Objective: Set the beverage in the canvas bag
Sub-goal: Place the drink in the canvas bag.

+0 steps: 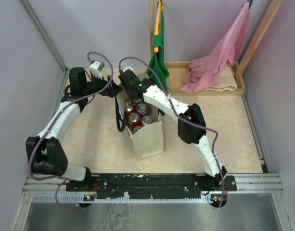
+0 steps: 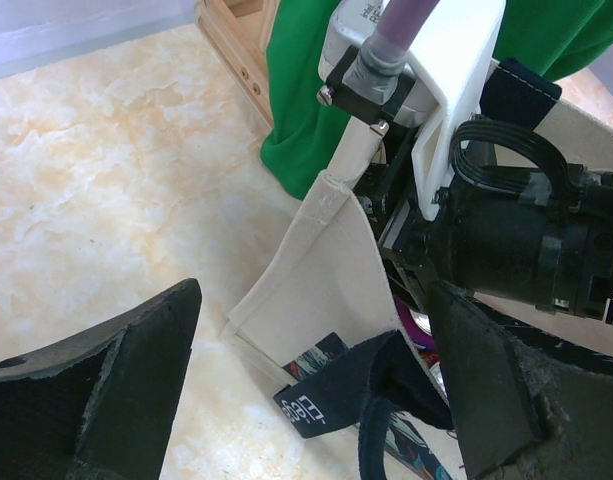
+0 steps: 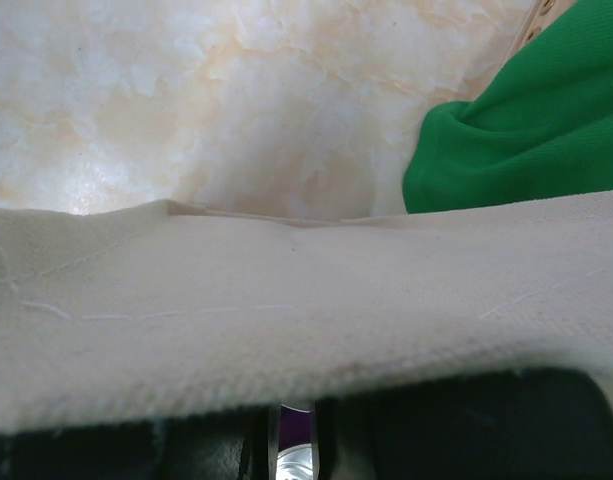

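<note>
Standing central on the tabletop [image 1: 92, 137], the canvas bag [image 1: 149, 139] holds cans [image 1: 136, 117]. The left end effector [image 2: 316, 295] is apart at its 11 o'clock corner; the right end effector [image 3: 291, 435] dips inside, and we cannot tell its grip.

Soft, even overhead light, no harsh shadows.
Overhead view sharp; wrist views softer, a pale glare patch on the marbled tabletop [image 3: 86, 185] beyond the canvas bag [image 3: 286, 310] — black gripper fingers below its cloth.
</note>
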Robot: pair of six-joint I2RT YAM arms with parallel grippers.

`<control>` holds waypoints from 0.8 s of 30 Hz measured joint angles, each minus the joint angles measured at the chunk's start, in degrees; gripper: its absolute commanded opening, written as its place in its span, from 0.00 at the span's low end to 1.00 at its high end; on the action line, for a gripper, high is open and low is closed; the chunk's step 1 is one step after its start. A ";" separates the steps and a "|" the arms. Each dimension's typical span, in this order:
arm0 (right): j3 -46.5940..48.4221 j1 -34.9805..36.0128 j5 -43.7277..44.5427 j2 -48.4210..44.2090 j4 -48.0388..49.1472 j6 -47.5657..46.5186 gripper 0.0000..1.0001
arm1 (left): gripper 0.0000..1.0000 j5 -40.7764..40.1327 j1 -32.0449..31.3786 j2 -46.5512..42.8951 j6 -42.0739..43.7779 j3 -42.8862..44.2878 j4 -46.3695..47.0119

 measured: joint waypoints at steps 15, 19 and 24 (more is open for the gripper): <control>0.79 -0.55 0.00 1.55 2.49 0.17 0.14 | 1.00 -0.61 0.00 0.70 -0.04 1.36 -0.04; 2.05 -0.90 0.00 2.80 3.30 0.63 0.14 | 1.00 -0.92 0.00 0.70 -0.11 1.57 0.09; 2.60 -1.42 -0.13 3.30 3.93 1.97 0.13 | 1.00 -1.16 0.00 0.70 -0.26 1.60 0.09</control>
